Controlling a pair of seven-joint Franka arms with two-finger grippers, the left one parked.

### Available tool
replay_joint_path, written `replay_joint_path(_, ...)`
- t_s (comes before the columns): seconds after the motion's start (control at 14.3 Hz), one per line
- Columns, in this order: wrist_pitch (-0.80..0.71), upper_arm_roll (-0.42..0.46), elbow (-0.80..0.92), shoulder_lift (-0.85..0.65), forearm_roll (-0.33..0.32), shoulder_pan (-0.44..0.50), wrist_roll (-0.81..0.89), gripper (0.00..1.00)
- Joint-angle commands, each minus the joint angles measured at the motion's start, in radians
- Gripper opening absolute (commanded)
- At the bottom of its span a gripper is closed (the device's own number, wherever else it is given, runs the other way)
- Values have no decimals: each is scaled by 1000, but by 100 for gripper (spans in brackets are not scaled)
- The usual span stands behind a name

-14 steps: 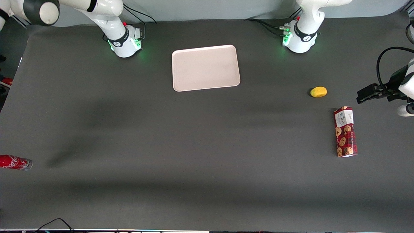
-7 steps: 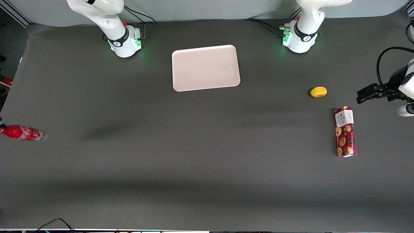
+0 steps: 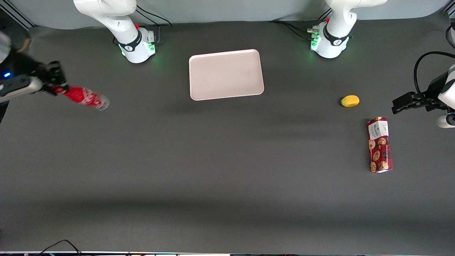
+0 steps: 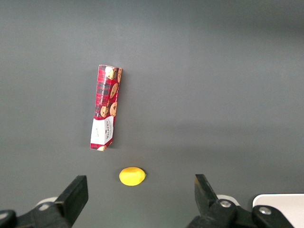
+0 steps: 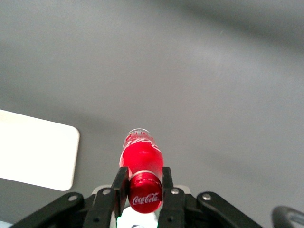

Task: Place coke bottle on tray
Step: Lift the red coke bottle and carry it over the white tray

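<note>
My right gripper is shut on the neck of the coke bottle, a slim red bottle with a white script logo. It holds the bottle nearly upright in the air above the table, at the working arm's end. In the right wrist view the fingers clamp the bottle just below its red cap, with the gripper centred on it. The pale pinkish-white tray lies flat between the two arm bases, well apart from the bottle. A corner of the tray shows in the right wrist view.
A yellow lemon-like object and a red cookie box lie toward the parked arm's end of the table; both also show in the left wrist view, the lemon-like object and the box. The two arm bases stand at the table's back edge.
The bottle has risen from the table at the working arm's end and moved away from the front camera and toward the tray. The gripper holding it has come into view.
</note>
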Motion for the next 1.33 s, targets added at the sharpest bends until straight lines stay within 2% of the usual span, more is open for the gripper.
replay_joint_path(0.0,0,121,-155,-117,94,-17,311,0)
replay_joint_path(0.07,38,167,-230,-163,134,-17,425,0)
replay_joint_path(0.42,386,466,-641,-268,223,-17,836,0)
replay_joint_path(0.63,575,619,-801,-258,230,-17,1024,0)
replay_joint_path(0.91,735,715,-956,-271,291,-5,1103,0)
replay_joint_path(1.05,866,787,-1024,-263,293,-13,1164,0)
replay_joint_path(1.19,909,799,-1048,-240,293,-14,1172,0)
replay_joint_path(1.26,909,801,-1048,-248,293,-11,1181,32)
